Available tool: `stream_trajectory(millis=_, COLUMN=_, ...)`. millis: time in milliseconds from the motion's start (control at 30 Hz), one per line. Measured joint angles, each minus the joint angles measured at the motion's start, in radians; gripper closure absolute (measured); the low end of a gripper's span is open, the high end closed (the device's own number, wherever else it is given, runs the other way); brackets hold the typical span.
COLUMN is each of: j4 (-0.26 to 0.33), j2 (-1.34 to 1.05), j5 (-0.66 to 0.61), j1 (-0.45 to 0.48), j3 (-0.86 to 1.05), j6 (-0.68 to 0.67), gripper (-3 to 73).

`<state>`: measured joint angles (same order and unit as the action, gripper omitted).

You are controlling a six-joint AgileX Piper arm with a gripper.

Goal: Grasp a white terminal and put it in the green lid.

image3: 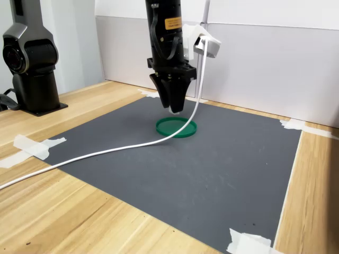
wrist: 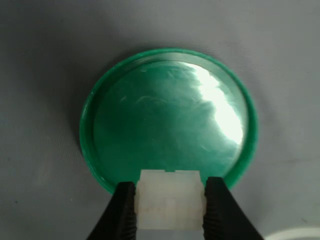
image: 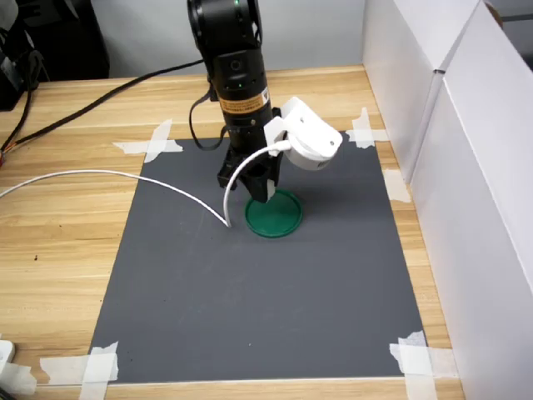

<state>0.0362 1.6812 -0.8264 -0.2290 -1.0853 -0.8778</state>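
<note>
- White terminal [wrist: 169, 200] sits pinched between the two black fingers [wrist: 122, 212] of the hand [wrist: 169, 207], seen in the wrist view at the near rim of the green lid [wrist: 170, 120].
- Green lid lies flat on the dark grey mat [image: 266, 292], which is taped at its corners to the wooden tabletop [image: 58, 250].
- In both exterior views the hand [image3: 175, 108] hangs over the lid's edge, not touching it.
- A white cable [image3: 106, 152] trails across the mat.
</note>
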Motion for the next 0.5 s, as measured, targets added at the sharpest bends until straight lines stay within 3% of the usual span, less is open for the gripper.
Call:
stream_trajectory(millis=300, j4=0.001, j2=0.054, j5=0.027, j1=0.000, j3=0.000, j6=0.001, gripper=37.8)
stream_trajectory(millis=500, j4=0.011, j2=0.057, j5=0.059, j1=0.000, j3=0.000, j6=0.000, gripper=19.8)
